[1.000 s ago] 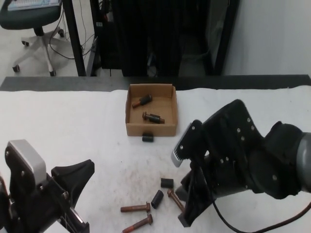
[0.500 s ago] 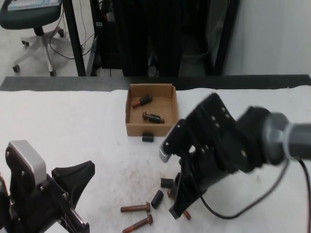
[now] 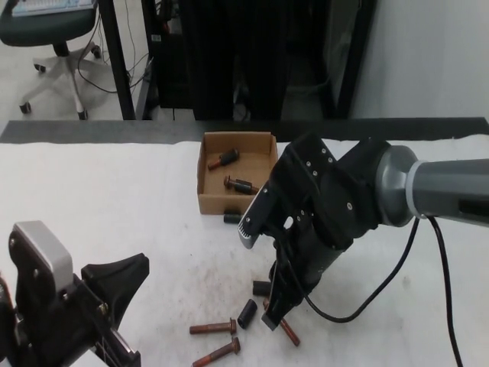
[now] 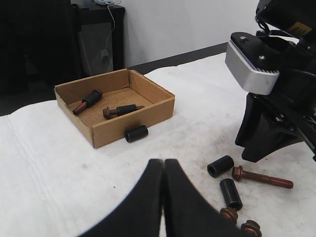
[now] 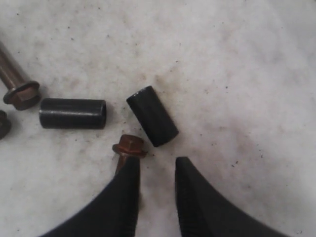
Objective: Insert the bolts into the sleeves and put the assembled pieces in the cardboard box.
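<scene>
My right gripper point(image 5: 155, 167) hangs open by a narrow gap just above the cloth, with nothing between its fingers. A rusty bolt point(image 5: 129, 146) lies with its head at one fingertip and its shaft hidden under that finger. Two black sleeves point(image 5: 152, 116) point(image 5: 73, 113) lie just beyond it. In the high view this gripper point(image 3: 272, 319) points down over the loose parts, with the bolt point(image 3: 289, 331) beside its tip. My left gripper point(image 4: 163, 167) is shut and empty, low at the near left. The cardboard box point(image 3: 237, 205) holds two assembled pieces point(image 3: 225, 159) point(image 3: 241, 186).
A third sleeve point(image 3: 231, 218) lies against the box's front wall. Two more bolts point(image 3: 212, 328) point(image 3: 218, 352) rest near the bench's front edge. The right arm's body point(image 4: 276, 94) looms over the parts. White cloth stretches free to the left of the box.
The right arm has swung left and forward, bringing its gripper down beside the loose bolt and sleeves. The left arm has not moved.
</scene>
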